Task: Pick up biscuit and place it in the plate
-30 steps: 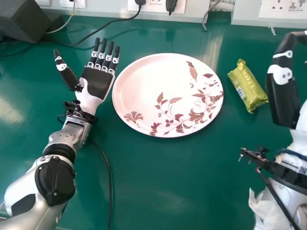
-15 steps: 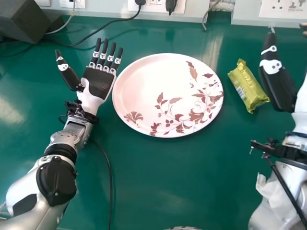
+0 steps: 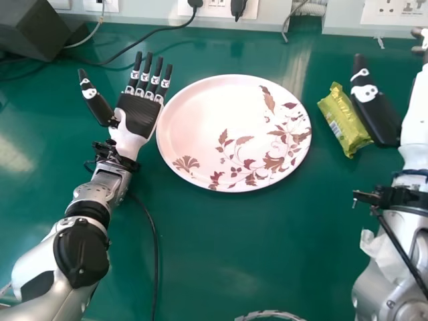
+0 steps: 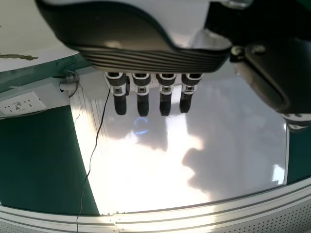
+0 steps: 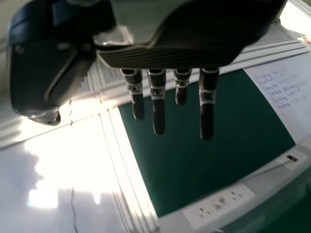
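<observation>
The biscuit, in a yellow-green wrapper, lies on the table to the right of the white plate with its brown leaf pattern. My right hand is just right of the biscuit, its thumb beside and partly over the wrapper's edge. In the right wrist view the right hand has its fingers straight, holding nothing. My left hand is raised palm up at the plate's left side, fingers extended and empty; the left wrist view also shows the left hand open.
A dark box stands at the back left, with black cables running across the table. Wall sockets line the back edge. Another cable lies beside the left forearm, and a patterned object shows at the near edge.
The right hand has shifted left toward the biscuit, its thumb now closer to the wrapper. The left hand has moved very slightly right. Plate and biscuit look about the same.
</observation>
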You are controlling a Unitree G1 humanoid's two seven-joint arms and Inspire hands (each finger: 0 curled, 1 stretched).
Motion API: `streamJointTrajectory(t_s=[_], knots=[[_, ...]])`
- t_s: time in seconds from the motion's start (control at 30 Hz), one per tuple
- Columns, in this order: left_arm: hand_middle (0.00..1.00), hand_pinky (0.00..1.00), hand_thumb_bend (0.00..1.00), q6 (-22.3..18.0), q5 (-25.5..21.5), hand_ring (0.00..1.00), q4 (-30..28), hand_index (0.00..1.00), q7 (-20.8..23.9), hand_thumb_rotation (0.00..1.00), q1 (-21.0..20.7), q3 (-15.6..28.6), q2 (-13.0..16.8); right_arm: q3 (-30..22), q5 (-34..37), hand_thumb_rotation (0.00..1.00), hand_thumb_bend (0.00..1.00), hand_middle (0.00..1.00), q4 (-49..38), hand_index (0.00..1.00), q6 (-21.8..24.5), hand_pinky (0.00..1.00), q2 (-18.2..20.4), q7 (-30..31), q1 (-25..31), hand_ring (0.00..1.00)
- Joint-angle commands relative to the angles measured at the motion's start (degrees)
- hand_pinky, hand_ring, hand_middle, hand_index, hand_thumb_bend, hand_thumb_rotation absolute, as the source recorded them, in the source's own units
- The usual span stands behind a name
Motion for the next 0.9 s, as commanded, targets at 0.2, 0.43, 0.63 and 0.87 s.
streamJointTrajectory(t_s=[0.2, 0.43, 0.63, 0.87], knots=[[1.0, 0.96, 1.0, -0.78, 0.16, 0.99, 0.38, 1.0, 0.01, 0.67, 1.86, -0.12, -1.71, -0.44, -1.03, 0.62, 0.84, 0.82, 5.14, 0.91, 1.64, 0.61, -3.45, 2.02, -2.51, 0.74], [1.0, 0.99, 1.0, -1.87, 0.57, 0.99, 0.36, 1.0, 0.58, 0.67, 1.66, -0.56, -2.19, 0.11, -0.68, 0.63, 0.88, 0.84, 9.75, 0.9, 2.99, 0.64, -5.72, 2.73, -3.84, 0.76], [1.0, 1.0, 1.0, -1.95, 0.52, 0.98, 0.18, 1.0, 0.79, 0.68, 1.67, -0.56, -2.39, 0.52, -0.2, 0.65, 0.87, 0.86, 12.71, 0.91, 3.5, 0.67, -7.5, 1.91, -4.74, 0.79], [1.0, 0.99, 1.0, -2.04, 0.44, 0.97, 0.22, 1.0, 0.48, 0.68, 1.63, -0.46, -2.44, 0.84, 1.48, 0.65, 0.86, 0.86, 16.53, 0.91, 4.0, 0.68, -9.89, 1.11, -6.66, 0.79]])
